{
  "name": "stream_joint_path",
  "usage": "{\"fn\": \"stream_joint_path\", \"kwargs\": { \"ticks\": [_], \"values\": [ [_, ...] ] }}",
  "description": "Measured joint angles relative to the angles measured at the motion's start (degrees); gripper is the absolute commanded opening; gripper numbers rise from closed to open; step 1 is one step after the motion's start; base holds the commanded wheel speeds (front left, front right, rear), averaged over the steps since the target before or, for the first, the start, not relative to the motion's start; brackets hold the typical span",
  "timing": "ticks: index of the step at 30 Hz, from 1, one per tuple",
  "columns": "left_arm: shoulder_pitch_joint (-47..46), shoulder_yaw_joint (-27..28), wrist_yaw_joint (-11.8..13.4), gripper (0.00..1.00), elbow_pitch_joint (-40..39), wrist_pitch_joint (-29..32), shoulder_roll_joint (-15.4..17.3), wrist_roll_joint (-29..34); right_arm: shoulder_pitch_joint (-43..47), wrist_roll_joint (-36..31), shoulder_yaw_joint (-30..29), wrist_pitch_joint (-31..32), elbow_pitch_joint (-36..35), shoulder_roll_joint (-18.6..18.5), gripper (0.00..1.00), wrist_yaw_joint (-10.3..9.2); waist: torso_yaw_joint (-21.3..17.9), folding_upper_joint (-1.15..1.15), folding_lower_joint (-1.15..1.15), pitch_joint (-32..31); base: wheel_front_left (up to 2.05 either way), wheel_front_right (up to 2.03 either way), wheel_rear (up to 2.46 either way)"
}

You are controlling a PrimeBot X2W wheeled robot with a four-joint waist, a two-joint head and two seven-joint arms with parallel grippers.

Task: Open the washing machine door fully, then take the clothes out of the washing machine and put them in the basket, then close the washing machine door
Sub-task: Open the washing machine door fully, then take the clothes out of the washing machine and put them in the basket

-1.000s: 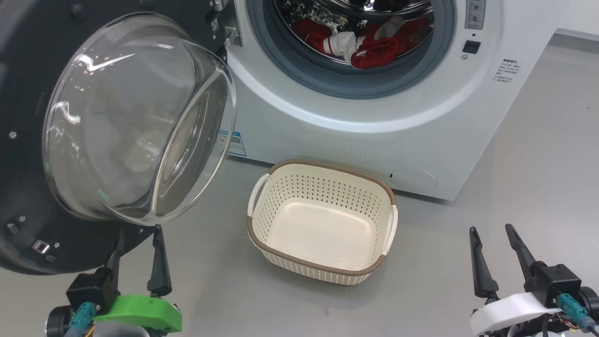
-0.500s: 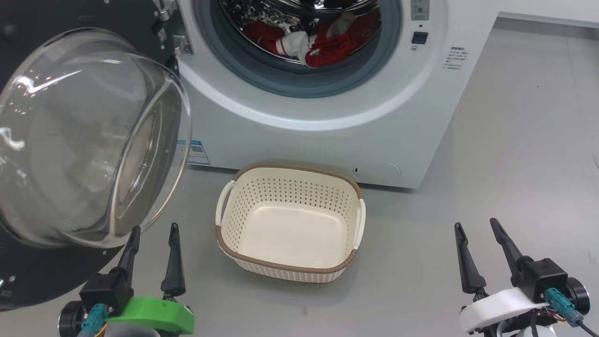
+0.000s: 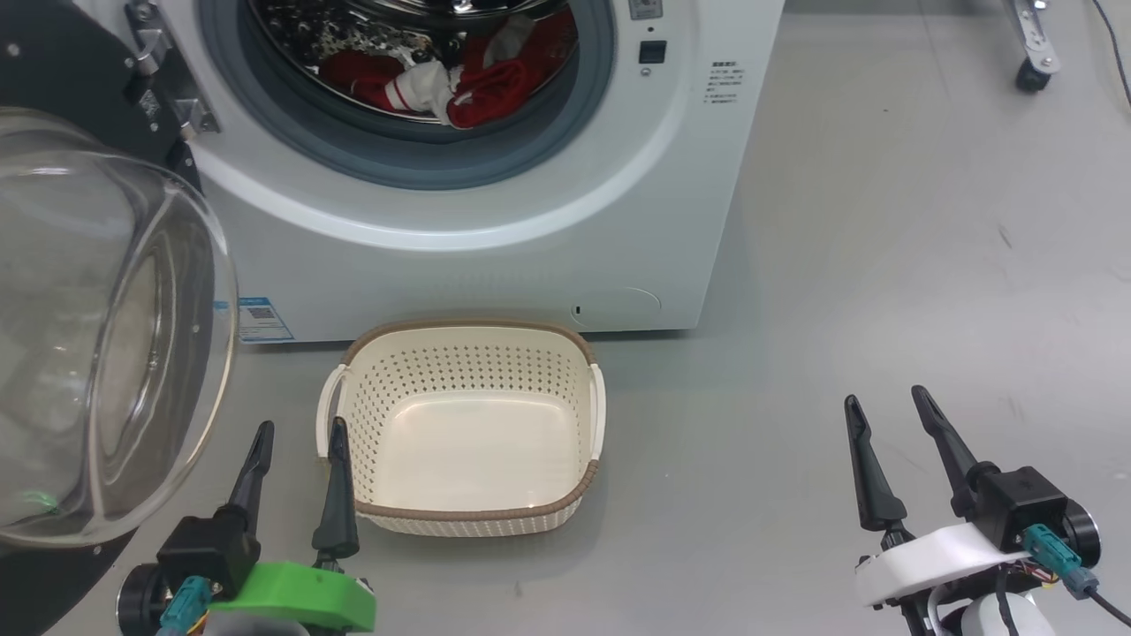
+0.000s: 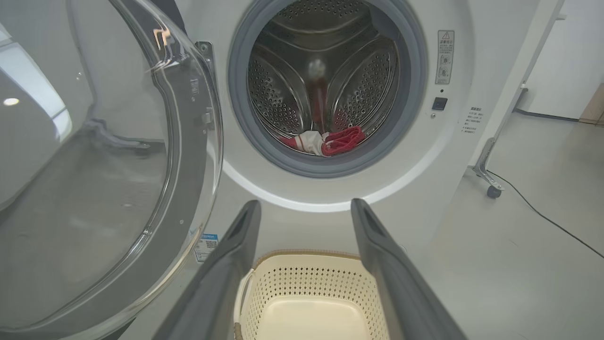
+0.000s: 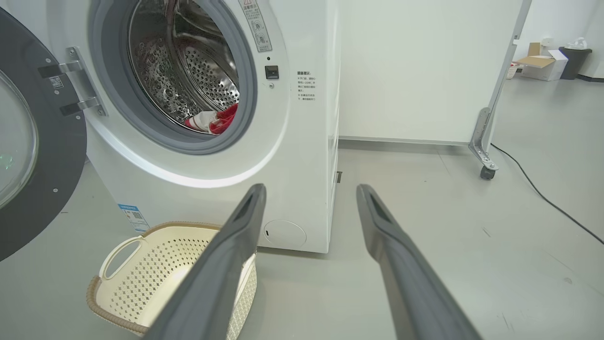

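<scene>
The white washing machine (image 3: 495, 256) stands ahead with its round black door (image 3: 79, 79) swung open to the left, clear glass bowl (image 3: 97, 336) bulging toward me. Red and white clothes (image 3: 442, 84) lie in the steel drum (image 4: 325, 85), also seen as clothes (image 4: 330, 140) and clothes (image 5: 214, 122). The cream basket (image 3: 468, 517) sits empty on the floor before the machine. My left gripper (image 3: 300, 433) hovers open by the basket's left handle, holding nothing. My right gripper (image 3: 884, 402) stands open over bare floor to the right.
Grey floor (image 3: 884, 221) stretches to the right of the machine. A wheeled metal stand leg (image 5: 486, 156) and a black cable (image 5: 542, 198) lie at the far right. Boxes and a dark bin (image 5: 573, 61) stand in the far corner.
The whole head view has shifted: machine, door and basket slide left in the picture, so the camera has turned right. Both grippers keep their open stance.
</scene>
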Motion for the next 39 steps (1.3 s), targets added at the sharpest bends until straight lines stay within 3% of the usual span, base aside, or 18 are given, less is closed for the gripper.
{"fn": "stream_joint_path", "kwargs": {
  "ticks": [10,39],
  "values": [
    [0.0,-1.7,0.0,1.0,-0.2,0.0,0.0,0.5,-0.3,0.7,-0.3,0.0,-0.7,0.0,1.0,-0.4,-3.6,0.0,0.0,1.4,0.0,0.0,0.0],
    [0.0,-3.6,1.1,1.0,1.4,0.9,0.0,1.8,0.1,1.2,0.0,0.0,0.0,0.0,1.0,-1.31,-3.1,0.0,0.0,-0.7,0.0,0.0,0.0]
  ]
}}
